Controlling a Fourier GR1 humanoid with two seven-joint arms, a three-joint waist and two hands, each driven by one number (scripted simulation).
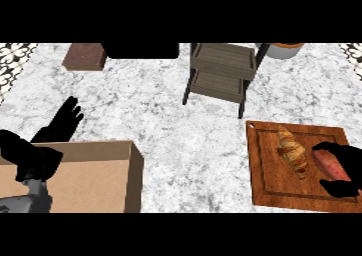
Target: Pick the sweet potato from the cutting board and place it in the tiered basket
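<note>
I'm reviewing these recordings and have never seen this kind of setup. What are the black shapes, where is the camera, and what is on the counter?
The one picture is taken from the robot's head, looking steeply down at a marble counter. The black shapes are the robot's two hands on grey forearms, coming in from the lower edge.

The right hand is over the wooden cutting board, its fingers and thumb curled round a reddish sweet potato. A croissant lies beside it on the same board.

The left hand is open, fingers up, resting at the left above a cardboard box.

Farther back stand the tiered basket, where the sweet potato should go, a brown wooden block and, partly cut off, a white pot.
</note>
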